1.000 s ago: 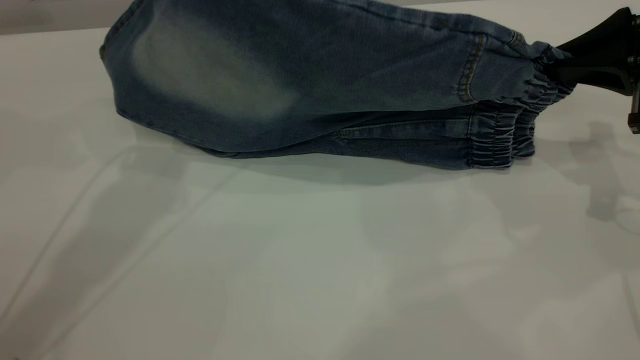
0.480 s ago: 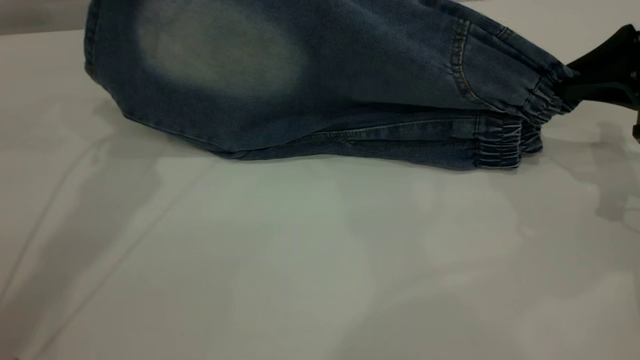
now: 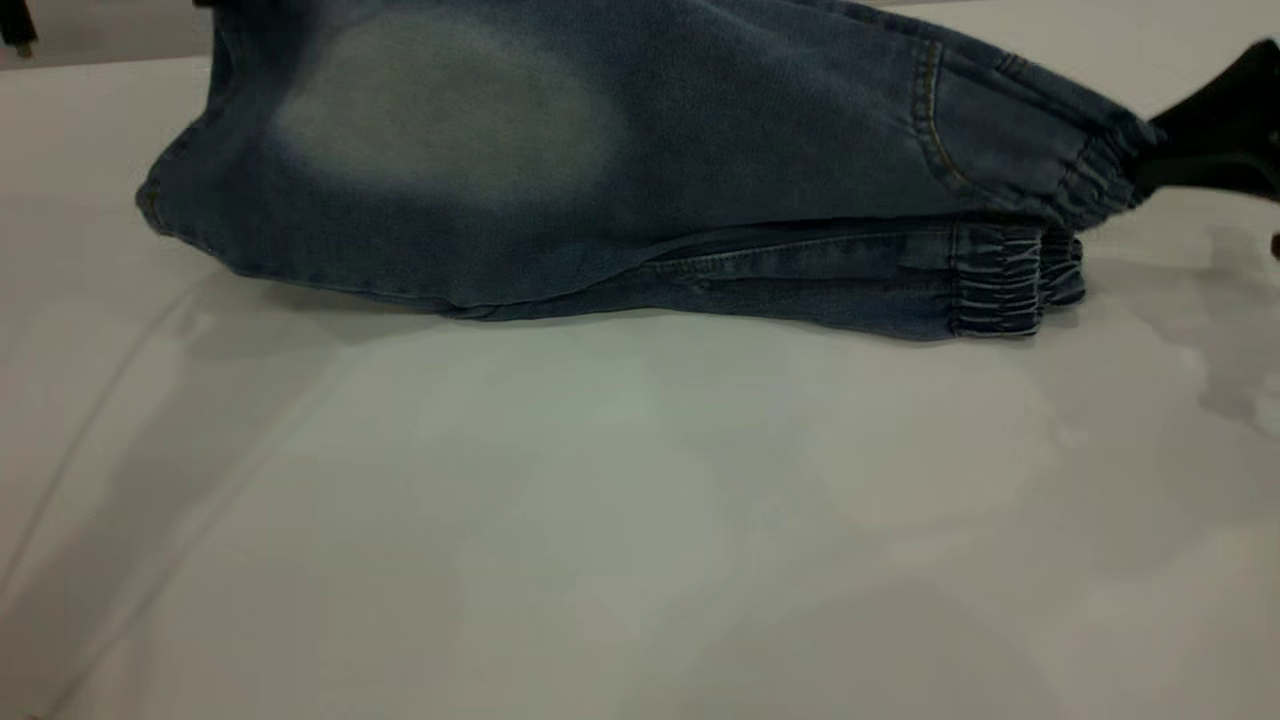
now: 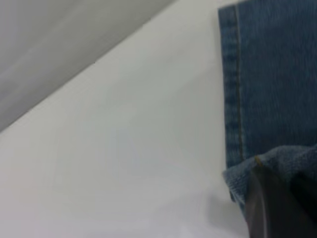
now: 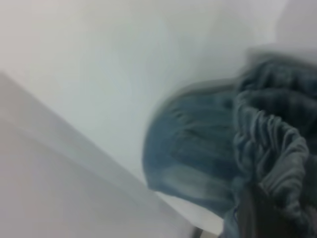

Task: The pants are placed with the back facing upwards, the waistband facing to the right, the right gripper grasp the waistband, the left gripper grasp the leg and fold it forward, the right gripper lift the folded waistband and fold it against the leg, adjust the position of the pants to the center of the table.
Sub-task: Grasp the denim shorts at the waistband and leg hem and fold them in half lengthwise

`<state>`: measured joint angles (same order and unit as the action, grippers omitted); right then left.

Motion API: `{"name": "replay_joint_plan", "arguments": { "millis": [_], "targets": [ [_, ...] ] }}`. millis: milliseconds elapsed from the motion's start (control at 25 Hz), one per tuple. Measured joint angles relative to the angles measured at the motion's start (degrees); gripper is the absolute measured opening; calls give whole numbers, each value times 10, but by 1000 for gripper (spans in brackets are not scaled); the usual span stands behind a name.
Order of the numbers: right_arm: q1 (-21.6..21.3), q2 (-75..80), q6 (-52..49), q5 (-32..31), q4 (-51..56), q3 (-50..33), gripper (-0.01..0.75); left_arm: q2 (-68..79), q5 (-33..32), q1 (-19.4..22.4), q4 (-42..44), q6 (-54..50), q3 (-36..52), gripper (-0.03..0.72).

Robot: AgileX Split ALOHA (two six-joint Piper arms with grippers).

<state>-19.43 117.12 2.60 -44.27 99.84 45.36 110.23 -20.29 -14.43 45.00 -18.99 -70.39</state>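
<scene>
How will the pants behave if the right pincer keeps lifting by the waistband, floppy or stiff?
Likely floppy: the pants drape and sag between the held ends, with the lower layer lying on the table. Probably fairly heavy for cloth, since the denim looks thick and holds soft folds. The gathered waistband should give the right pincer decent grip, so slipping seems unlikely.

We see no words, no numbers, no labels and no signs, nothing to read on the blue denim shorts (image 3: pixel 620 160), nothing to read on the white table (image 3: pixel 640 520)
</scene>
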Motion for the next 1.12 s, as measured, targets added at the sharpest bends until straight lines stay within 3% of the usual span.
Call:
{"name": "replay_joint_plan", "arguments": {
  "millis": [520,1120],
  "targets": [
    [0,1,6,48,1,38,100,10,51,0,34,0,0,57],
    [0,1,73,26,1,38,121,19,60,0,31,1,0,69]
  ]
}}
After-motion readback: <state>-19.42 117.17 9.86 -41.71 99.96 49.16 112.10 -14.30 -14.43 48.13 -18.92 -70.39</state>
